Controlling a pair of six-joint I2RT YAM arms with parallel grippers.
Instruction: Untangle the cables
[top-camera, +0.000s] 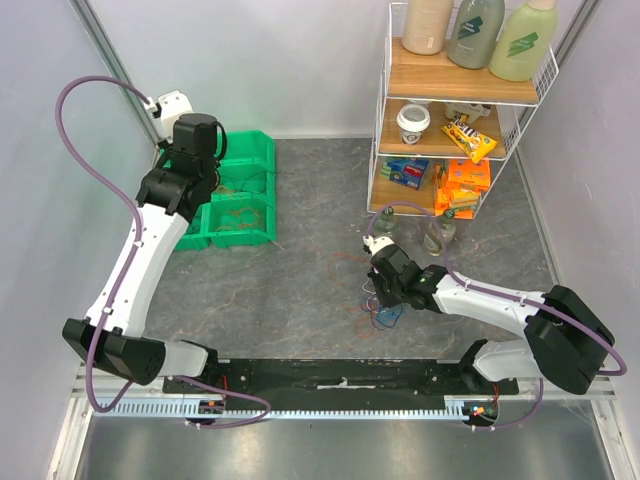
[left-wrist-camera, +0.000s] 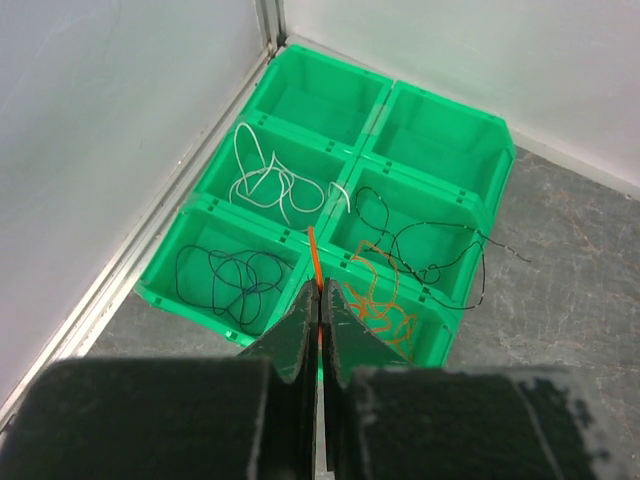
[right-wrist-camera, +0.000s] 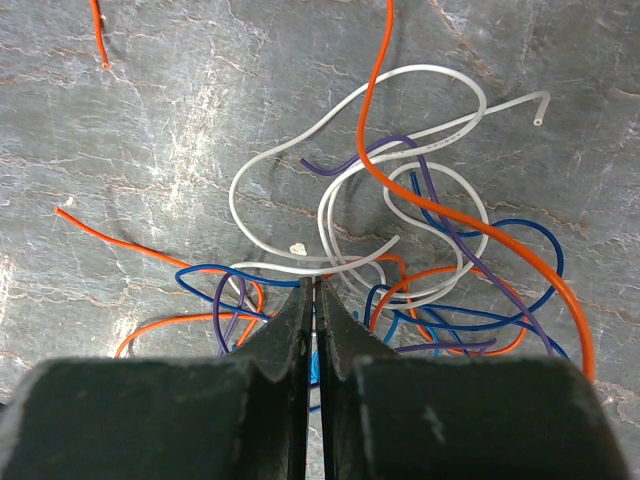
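Note:
My left gripper (left-wrist-camera: 319, 290) hangs over the green bin tray (top-camera: 245, 190), shut on one orange cable (left-wrist-camera: 312, 255) that sticks out past its tips. In the tray's compartments lie a white cable (left-wrist-camera: 270, 180), a dark blue one (left-wrist-camera: 230, 280), a black one (left-wrist-camera: 430, 250) and orange ones (left-wrist-camera: 385, 300). A loose tangle of cables (top-camera: 380, 312) lies on the grey table, with white (right-wrist-camera: 430, 68), orange (right-wrist-camera: 450, 220), blue (right-wrist-camera: 206, 266) and purple strands. My right gripper (right-wrist-camera: 313, 285) is down in this tangle, shut on a blue strand that shows between the jaws.
A wire shelf (top-camera: 450, 110) with bottles, a cup and snack packs stands at the back right, and a small jar (top-camera: 440, 235) sits at its foot. Loose orange pieces (right-wrist-camera: 120, 240) lie beside the tangle. Walls close in the left and right sides.

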